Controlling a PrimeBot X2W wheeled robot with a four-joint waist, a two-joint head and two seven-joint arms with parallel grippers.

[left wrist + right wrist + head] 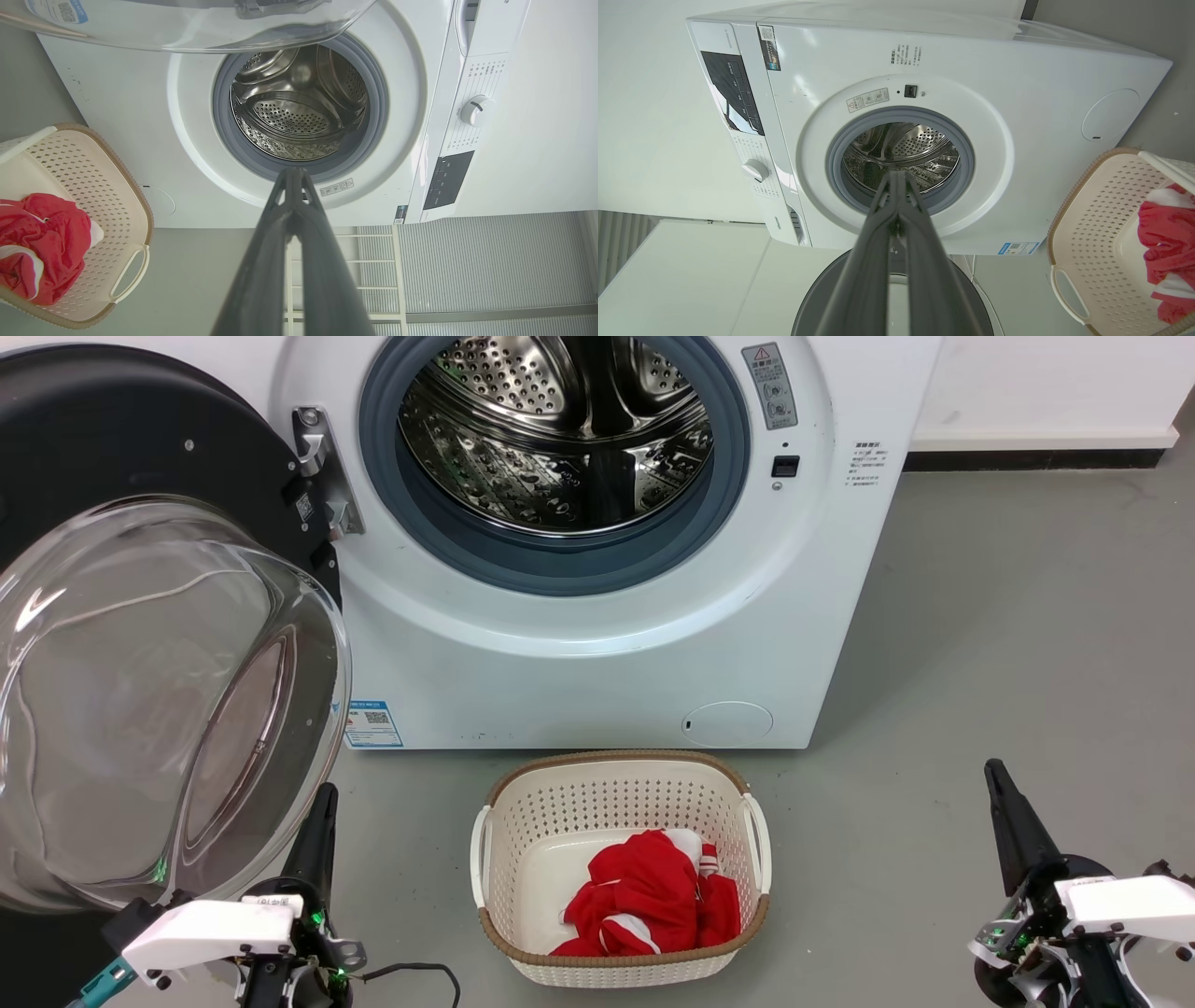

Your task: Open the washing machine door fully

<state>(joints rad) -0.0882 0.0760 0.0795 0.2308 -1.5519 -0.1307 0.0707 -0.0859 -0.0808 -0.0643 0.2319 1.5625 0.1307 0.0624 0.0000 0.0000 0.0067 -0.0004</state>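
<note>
The washing machine door (140,429), black-rimmed with a bulging clear glass bowl (140,691), is swung out to the left of the white machine (597,663), leaving the steel drum (560,429) exposed. My left gripper (325,793) is shut on nothing, low on the floor side, just right of the bowl's lower edge; I cannot tell if it touches. In the left wrist view the door (187,28) hangs above my left gripper (294,170). My right gripper (994,770) is shut and empty at the lower right. In the right wrist view my right gripper (896,173) points at the drum, with the door (825,287) below.
A cream laundry basket (616,758) holding red and white cloth (653,896) stands on the grey floor in front of the machine, between my arms. A small round filter cover (726,722) sits low on the machine's front. A black cable (420,971) lies near my left arm.
</note>
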